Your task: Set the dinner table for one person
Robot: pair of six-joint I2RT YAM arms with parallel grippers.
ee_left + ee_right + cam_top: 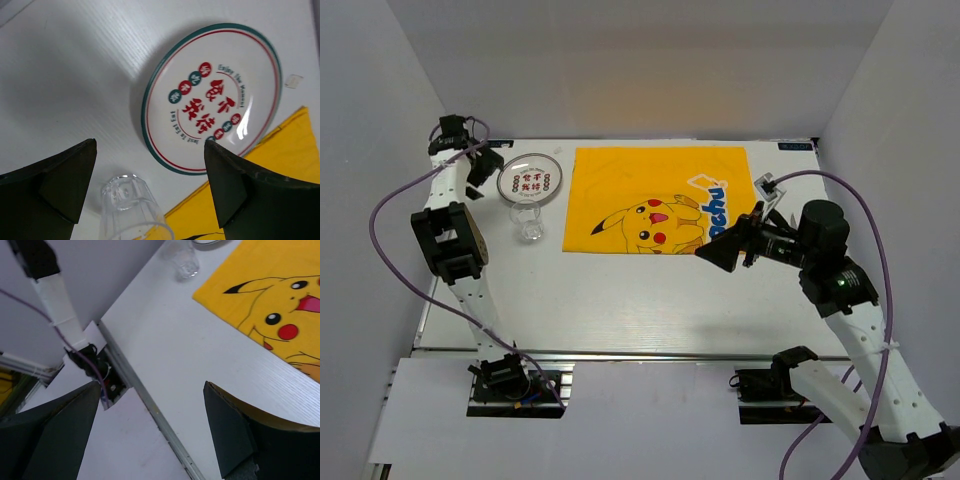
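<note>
The dinner table (650, 300) is seen as a large white top with faint plank grain, filling most of the top external view, and its metal rail (650, 354) runs along the near edge. A yellow cartoon-printed cloth mat (620, 190) is laid flat on its far middle part. A round plate (529, 178) with red and green lettering is set just left of the mat. A clear glass (529, 225) is stood just in front of the plate.

The left gripper (478, 178) is held over the far left corner of the table, beside the plate. Its jaws are spread wide and nothing is gripped. In the left wrist view the bare tabletop (75, 75) and the near rim of the plate (212, 95) are framed between the two fingers of that gripper (149, 145). The glass (131, 207) is seen low in that gap, nearer one finger, and a corner of the mat (285, 150) is seen by the other.

The right gripper (715, 252) is held above the right part of the table, at the near right corner of the mat. Its jaws are likewise spread wide and empty. In the right wrist view the tabletop (200, 355) and its rail (150, 405) lie below and between the fingers of that gripper (152, 385), and no contact is seen. The mat (270, 285) and the glass (182, 260) lie beyond them.
</note>
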